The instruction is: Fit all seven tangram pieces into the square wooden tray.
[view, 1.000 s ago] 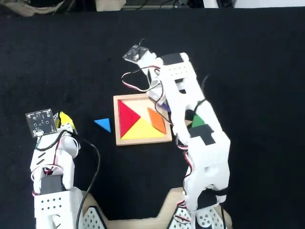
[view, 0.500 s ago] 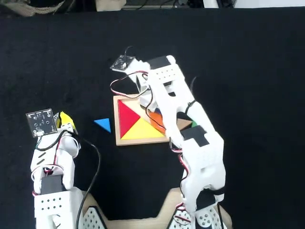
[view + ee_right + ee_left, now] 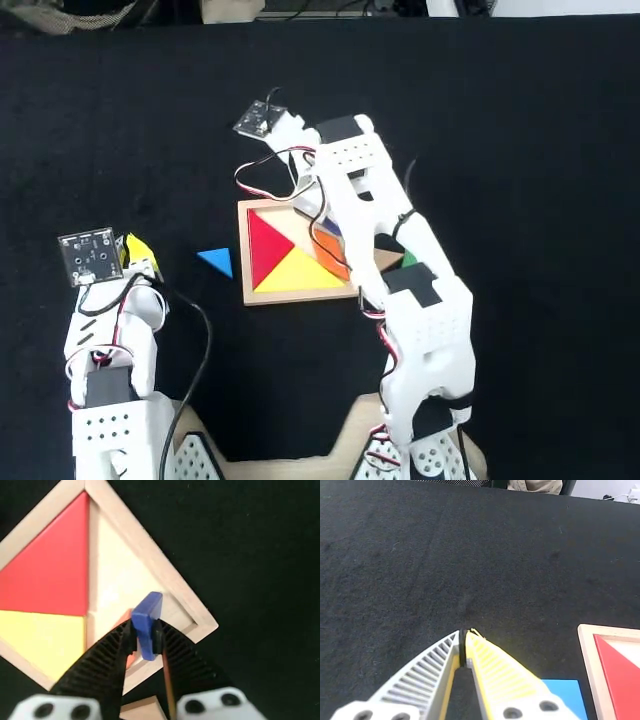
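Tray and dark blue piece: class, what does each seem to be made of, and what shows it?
The tray: apparently bare pale wood, matte, its rim and floor a light tan. The dark blue piece, in the right end effector: opaque, evenly coloured, smooth; painted wood or plastic, as the colour hides any grain.

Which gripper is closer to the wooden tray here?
Right. The right gripper holds a dark blue piece over the tray's bare corner; the left gripper sits off to the side, beyond the light blue triangle.

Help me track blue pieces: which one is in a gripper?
The dark blue piece, gripped by the right gripper over the tray; the light blue triangle lies loose on the table.
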You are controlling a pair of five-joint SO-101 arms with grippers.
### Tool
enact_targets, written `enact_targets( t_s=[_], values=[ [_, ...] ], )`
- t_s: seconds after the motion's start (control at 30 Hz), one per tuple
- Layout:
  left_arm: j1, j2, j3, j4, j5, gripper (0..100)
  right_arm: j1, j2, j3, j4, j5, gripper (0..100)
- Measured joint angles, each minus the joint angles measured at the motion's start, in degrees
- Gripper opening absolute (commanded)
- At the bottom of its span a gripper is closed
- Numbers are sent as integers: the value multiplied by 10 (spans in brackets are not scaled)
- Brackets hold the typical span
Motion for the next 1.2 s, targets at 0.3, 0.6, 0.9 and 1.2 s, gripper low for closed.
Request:
enact_targets(
  t_s=[0.3, 0.6, 0.9, 1.2],
  values=[
    [0, 0, 0, 0, -3, 29, 17, -1, 0, -4, 11, 11],
    [0, 0, 0, 0, -3, 29, 57, -1, -10, 18, 17, 11],
    [0, 0, 0, 0, -3, 29, 64, -82, -16, 52, -19, 11],
    [0, 0, 0, 0, -3, 29, 45, -94, -16, 55, -21, 11]
  ],
)
